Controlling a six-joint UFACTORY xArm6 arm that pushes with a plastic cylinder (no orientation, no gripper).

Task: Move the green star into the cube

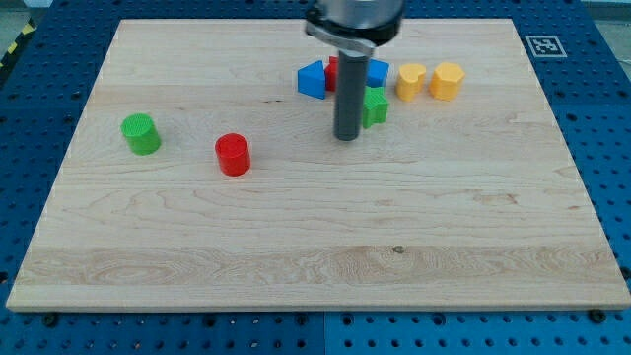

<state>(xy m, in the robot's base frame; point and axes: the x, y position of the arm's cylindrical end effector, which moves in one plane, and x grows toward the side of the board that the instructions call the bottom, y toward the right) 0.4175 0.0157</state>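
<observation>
**Green star nearly at the cluster, contact with the cube unconfirmed**

My tip point(346, 137) rests on the wooden board point(296, 256), just beside the green star point(375, 106) on the star's left in the view and slightly below it; whether the two touch cannot be told. The arm has no fingers, only this rod, so there is nothing to stand apart or together. The green star lies just below a tight cluster near the view's top: a blue block point(313, 79) on the left, a red block point(333, 69) largely hidden behind the rod, and a second blue block point(378, 71) on the right. Which of these is the cube cannot be made out, since the rod covers the middle of the cluster. In my judgement the task is close to done; a short push toward the view's top remains. Two yellow blocks point(412, 81) point(446, 80) sit just to the right and could be nudged. A green cylinder point(141, 133) and a red cylinder point(233, 154) stand well apart on the left.
</observation>
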